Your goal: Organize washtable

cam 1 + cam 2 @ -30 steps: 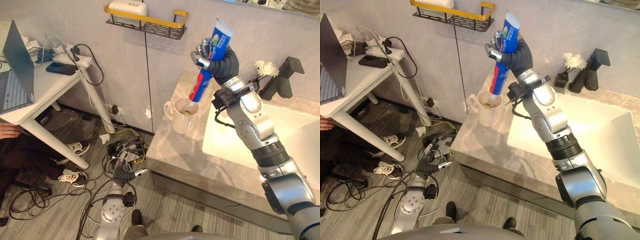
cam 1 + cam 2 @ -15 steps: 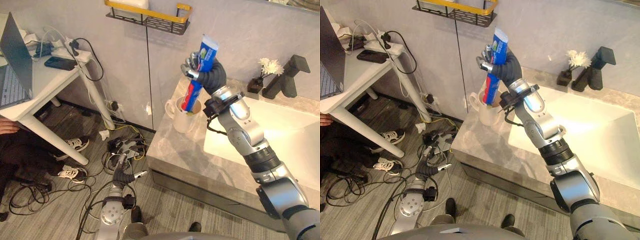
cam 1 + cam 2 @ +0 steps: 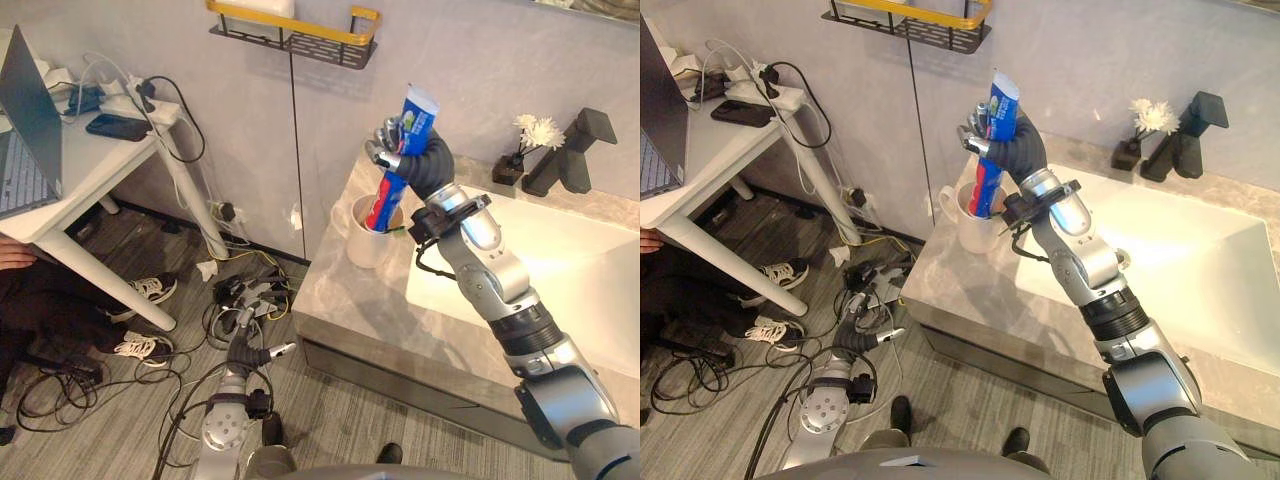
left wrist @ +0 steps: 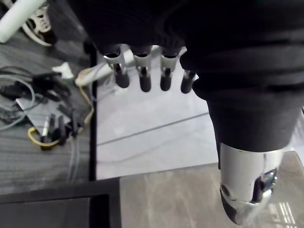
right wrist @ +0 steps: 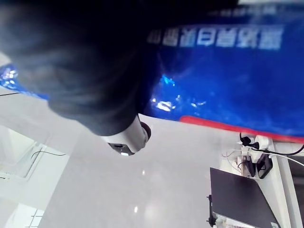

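Above the white cup [image 3: 358, 246], the raised right hand [image 3: 422, 162] curls round the toothpaste tube [image 3: 387, 196], whose lower end dips inside.

The right hand [image 3: 392, 148] has come down since one second ago, and the toothpaste tube [image 3: 388, 200] in its fingers came down with it. At that time the tube's lower end hung above the rim of the white mug [image 3: 362, 243], near the left edge of the washtable [image 3: 340, 300]. Half a second ago it was just at the rim. Now this end is inside the mug.
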